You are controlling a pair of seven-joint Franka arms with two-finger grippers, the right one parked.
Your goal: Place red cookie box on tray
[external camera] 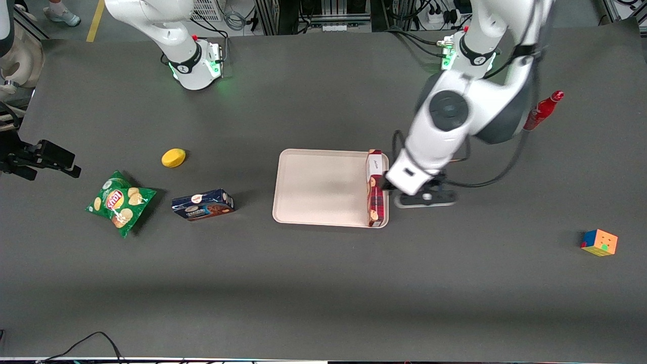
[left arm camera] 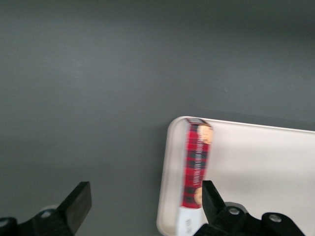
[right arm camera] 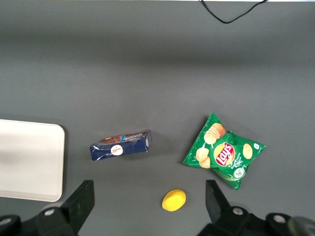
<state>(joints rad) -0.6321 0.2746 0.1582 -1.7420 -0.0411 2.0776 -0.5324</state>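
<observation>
Cookie box (external camera: 374, 188) stands on its narrow side on the tray (external camera: 318, 187), hard against the rim nearest the working arm; gripper (left arm camera: 142, 206) well above it, fingers spread wide and empty — a brushing finger could tip it over.

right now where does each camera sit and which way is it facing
Front view: high above the table, looking down; shows both arms, the working hand well above the red cookie box standing on edge on the tray.
Left wrist view: on the working arm, looking down past its open hand at the box and tray rim.
Right wrist view: on the parked arm, looking down past its fingers at the blue cookie box, chips bag, lemon.
All three views share the tray.
</observation>
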